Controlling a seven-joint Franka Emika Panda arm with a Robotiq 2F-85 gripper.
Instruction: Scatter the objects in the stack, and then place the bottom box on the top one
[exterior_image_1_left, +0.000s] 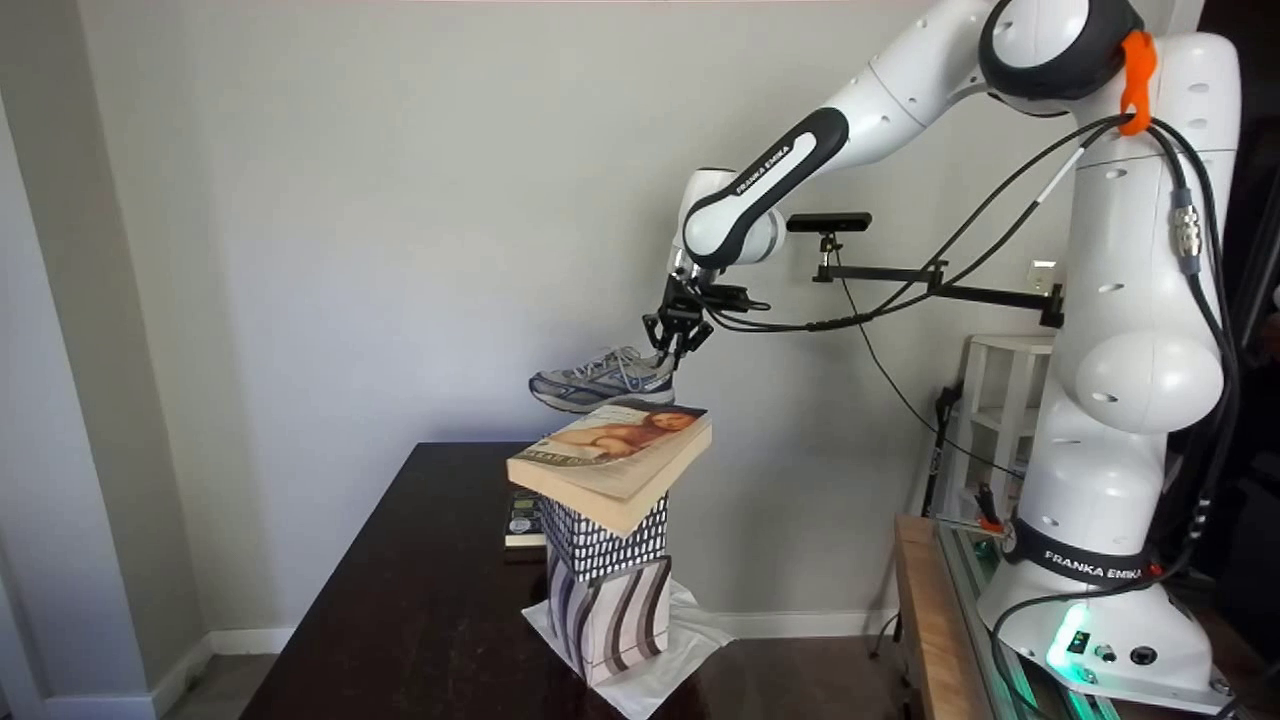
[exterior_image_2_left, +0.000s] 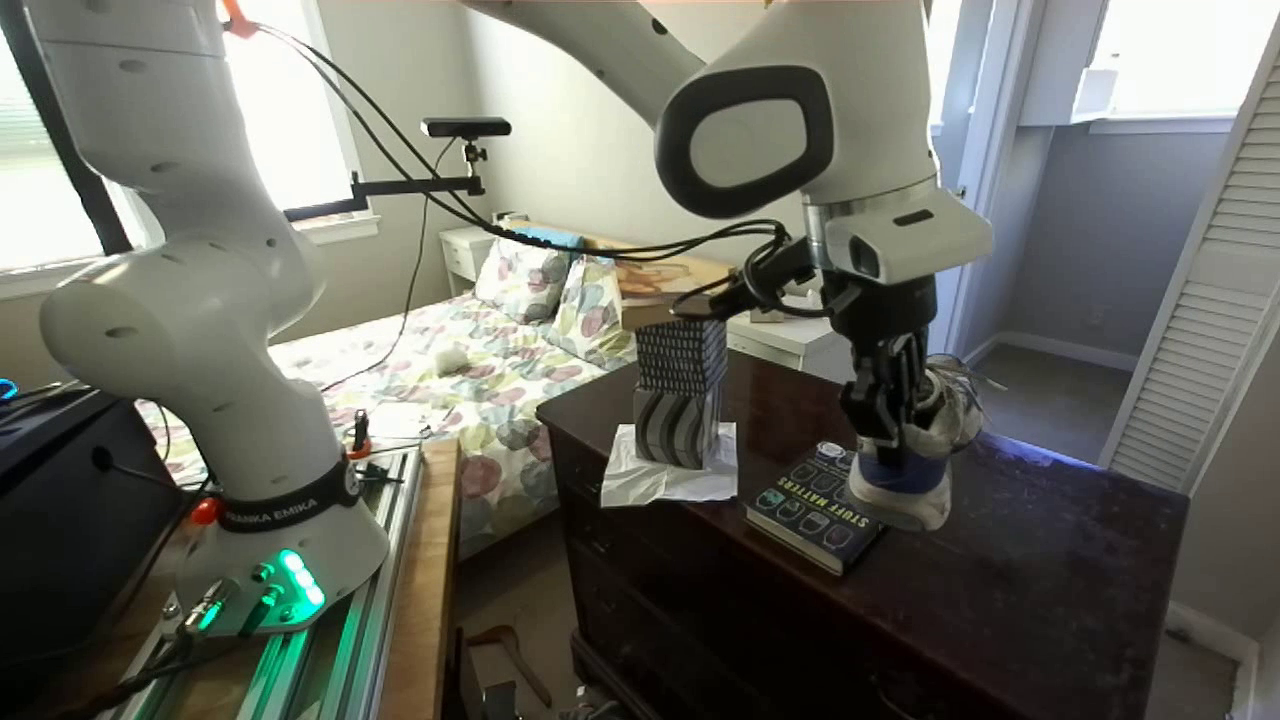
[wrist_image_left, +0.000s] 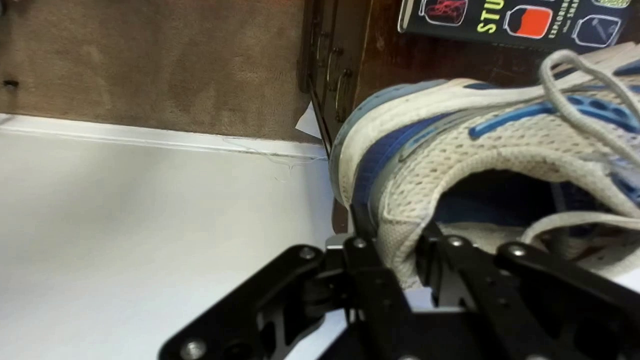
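Observation:
My gripper (exterior_image_1_left: 668, 358) is shut on the heel of a grey and blue running shoe (exterior_image_1_left: 590, 386). It holds the shoe in the air over the dark dresser; in the wrist view one finger is inside the shoe's opening (wrist_image_left: 480, 200) and one behind the heel. A stack stands on the dresser: a striped box (exterior_image_1_left: 612, 622) at the bottom, a black-and-white dashed box (exterior_image_1_left: 600, 540) on it, and a thick paperback (exterior_image_1_left: 610, 455) lying on top. The stack also shows in an exterior view, with the striped box (exterior_image_2_left: 677, 428) below the dashed box (exterior_image_2_left: 682, 357).
A dark book titled "Stuff Matters" (exterior_image_2_left: 815, 510) lies flat on the dresser (exterior_image_2_left: 1050, 570) beside the stack, below the shoe. A white sheet (exterior_image_2_left: 630, 482) lies under the striped box. The dresser edge is close to the stack. A bed (exterior_image_2_left: 480, 370) stands behind.

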